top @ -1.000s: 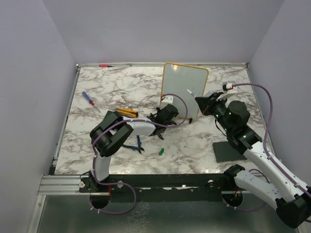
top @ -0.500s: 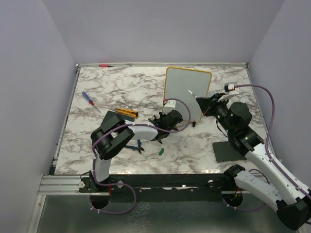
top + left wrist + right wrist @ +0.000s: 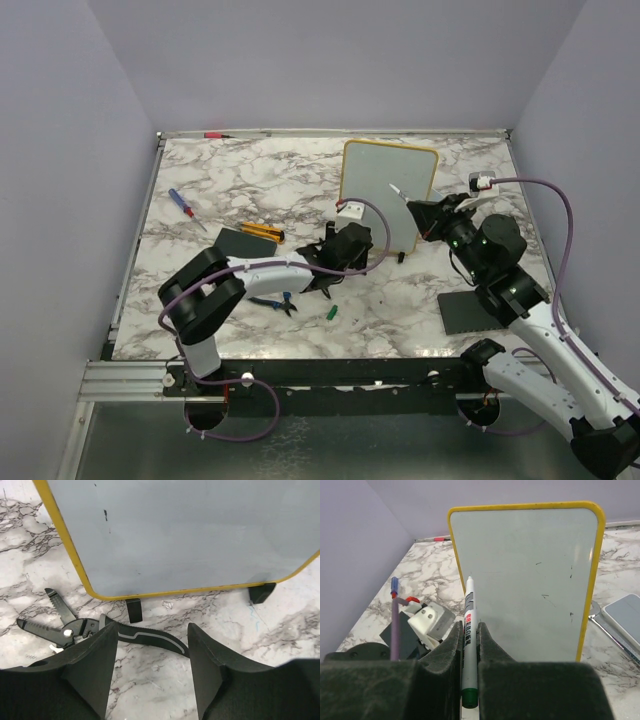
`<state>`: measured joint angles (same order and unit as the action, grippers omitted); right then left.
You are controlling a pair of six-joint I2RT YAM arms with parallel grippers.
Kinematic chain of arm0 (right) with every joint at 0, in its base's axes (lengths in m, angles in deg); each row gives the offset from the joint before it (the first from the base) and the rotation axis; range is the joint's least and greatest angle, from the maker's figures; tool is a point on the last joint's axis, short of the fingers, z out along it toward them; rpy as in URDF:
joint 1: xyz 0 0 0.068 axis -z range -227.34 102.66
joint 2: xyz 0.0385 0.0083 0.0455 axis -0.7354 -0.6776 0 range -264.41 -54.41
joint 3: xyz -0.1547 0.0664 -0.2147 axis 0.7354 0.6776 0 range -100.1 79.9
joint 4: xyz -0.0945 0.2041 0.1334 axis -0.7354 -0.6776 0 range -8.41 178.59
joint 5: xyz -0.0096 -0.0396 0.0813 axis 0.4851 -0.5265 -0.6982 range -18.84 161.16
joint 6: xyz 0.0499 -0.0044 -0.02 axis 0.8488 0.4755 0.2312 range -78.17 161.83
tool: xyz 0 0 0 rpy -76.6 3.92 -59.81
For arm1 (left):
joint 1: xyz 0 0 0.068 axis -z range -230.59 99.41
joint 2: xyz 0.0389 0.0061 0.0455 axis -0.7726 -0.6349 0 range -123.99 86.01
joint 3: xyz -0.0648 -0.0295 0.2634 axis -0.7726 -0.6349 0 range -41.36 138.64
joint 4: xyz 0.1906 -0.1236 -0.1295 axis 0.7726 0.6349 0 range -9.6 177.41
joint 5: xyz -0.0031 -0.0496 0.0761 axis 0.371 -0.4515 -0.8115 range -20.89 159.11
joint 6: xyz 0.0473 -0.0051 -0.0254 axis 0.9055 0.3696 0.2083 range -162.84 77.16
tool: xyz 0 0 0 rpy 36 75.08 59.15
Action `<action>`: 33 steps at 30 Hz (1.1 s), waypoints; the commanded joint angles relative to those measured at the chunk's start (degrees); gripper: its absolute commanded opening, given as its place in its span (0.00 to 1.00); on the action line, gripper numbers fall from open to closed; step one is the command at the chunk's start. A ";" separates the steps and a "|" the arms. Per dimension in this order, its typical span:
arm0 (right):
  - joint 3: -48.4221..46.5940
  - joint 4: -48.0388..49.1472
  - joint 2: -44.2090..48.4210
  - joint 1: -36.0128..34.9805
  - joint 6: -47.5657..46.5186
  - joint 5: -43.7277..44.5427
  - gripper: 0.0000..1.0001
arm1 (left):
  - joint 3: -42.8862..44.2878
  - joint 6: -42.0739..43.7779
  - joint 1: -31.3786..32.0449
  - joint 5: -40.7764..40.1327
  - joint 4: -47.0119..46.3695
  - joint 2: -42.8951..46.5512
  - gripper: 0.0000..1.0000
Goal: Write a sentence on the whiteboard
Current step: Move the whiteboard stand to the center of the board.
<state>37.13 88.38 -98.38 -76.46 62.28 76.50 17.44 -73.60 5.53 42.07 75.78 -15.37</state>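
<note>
Whiteboard (image 3: pixel 388 195) stands upright on its little black feet toward the back of the desk (image 3: pixel 250 180), right of centre; its yellow-rimmed face (image 3: pixel 525 580) carries no writing, only a few small dark specks, so I judge the task as barely begun. Right fingers (image 3: pixel 468 627) are closed on a marker pen (image 3: pixel 468 640), clamped along the barrel with the tip pointing up at the board's left half; from above the tip sits just in front of the face, and I cannot tell whether it touches. Left fingers (image 3: pixel 151 628) stand apart with nothing between them, low on the desk just before the board's bottom rim (image 3: pixel 190 530) and apart from it; a pair of black-handled pliers (image 3: pixel 70 627) lies right beside the nearer foot. Further out lie a small green cap (image 3: pixel 331 313), likely the pen's, a yellow-handled tool (image 3: pixel 262 231), a blue screwdriver (image 3: pixel 185 205) and a dark grey pad (image 3: pixel 470 312).

The main risk is the board itself: nothing braces it now, so pressure from the pen could slide it back or tip it over, smearing or breaking the strokes; too light a touch would leave gaps instead. The pen could also slip or twist in its narrow grip under side load; the left arm's cable hangs close to the board and could nudge it; the pliers could snag a foot if the board shifts.
</note>
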 commanded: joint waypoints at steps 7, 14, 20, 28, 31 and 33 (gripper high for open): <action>-1.30 -2.97 1.35 -0.12 0.19 -0.65 0.01 | 0.18 7.39 -6.17 13.46 10.07 13.66 0.71; -1.77 -1.59 -0.59 -0.14 0.34 -2.59 0.01 | 7.68 17.16 -20.25 36.84 15.35 16.02 0.73; -2.32 2.63 -3.72 -0.12 0.62 -4.43 0.01 | 12.76 20.98 -29.37 56.72 11.48 11.23 0.70; -3.77 5.07 -7.07 -0.11 -0.32 -7.33 0.01 | 14.29 23.65 -33.25 72.80 1.05 4.84 0.70; -4.33 6.11 -8.76 -0.06 -0.54 -8.55 0.01 | 16.14 23.96 -33.27 75.59 -0.66 1.81 0.70; -5.04 6.63 -10.43 -0.14 -0.93 -10.24 0.00 | 17.67 24.15 -33.26 76.19 -1.19 -0.30 0.69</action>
<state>34.82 92.28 -106.33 -76.46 62.45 70.12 31.39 -51.61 -27.87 110.15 78.56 -12.49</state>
